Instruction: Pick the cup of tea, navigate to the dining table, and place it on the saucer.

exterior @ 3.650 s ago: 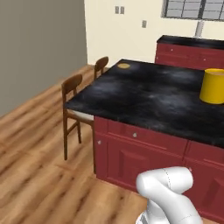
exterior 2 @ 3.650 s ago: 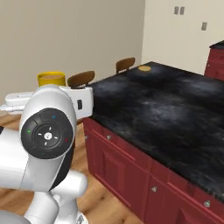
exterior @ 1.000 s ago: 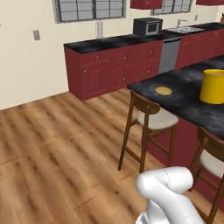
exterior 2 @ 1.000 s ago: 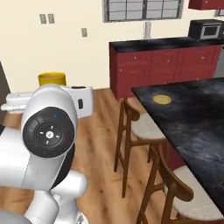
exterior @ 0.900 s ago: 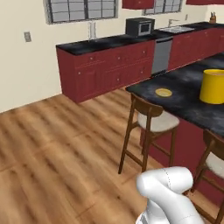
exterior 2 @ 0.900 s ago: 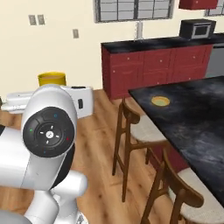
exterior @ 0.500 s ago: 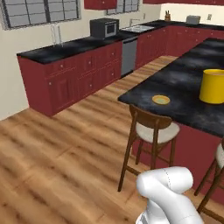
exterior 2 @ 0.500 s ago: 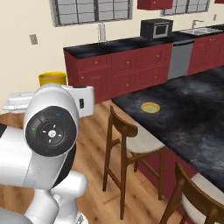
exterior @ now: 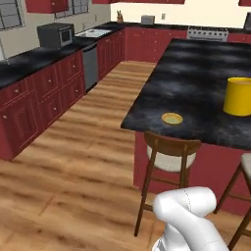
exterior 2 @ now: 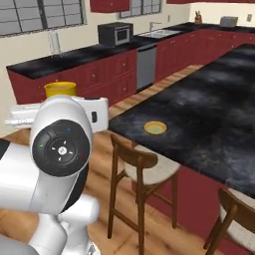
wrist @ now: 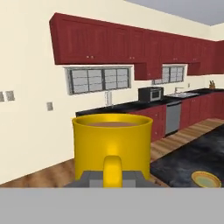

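Tea in the yellow cup of tea (wrist: 112, 146) is showing as a brownish surface just below the rim, and the cup is sitting upright in the hand view with its handle turned toward the camera. The gripper (wrist: 113, 177) is sitting closed about that handle at the cup's base, its grey finger blocks pressing in from either side, so the cup is being carried in the air and not resting on any surface. In the right base view the cup's yellow rim (exterior 2: 60, 89) is peeking out above the white hand, to the left of the dining table (exterior 2: 209, 109) and clear of its edge. The dining table's glossy black marbled top is stretching away to the right in both base views, over a dark red cabinet base. The saucer (exterior: 172, 118) is lying flat on the tabletop near the corner closest to the robot, with bare stone around it; in the hand view it (wrist: 205, 179) is showing low at the right, below and to the right of the cup and well apart from it. A wooden stool (exterior: 169, 158) with a pale seat is standing tucked against the table edge just beneath the saucer's corner. In the left base view the held cup is showing as a large plain yellow cylinder (exterior: 238, 96), well apart from the saucer.
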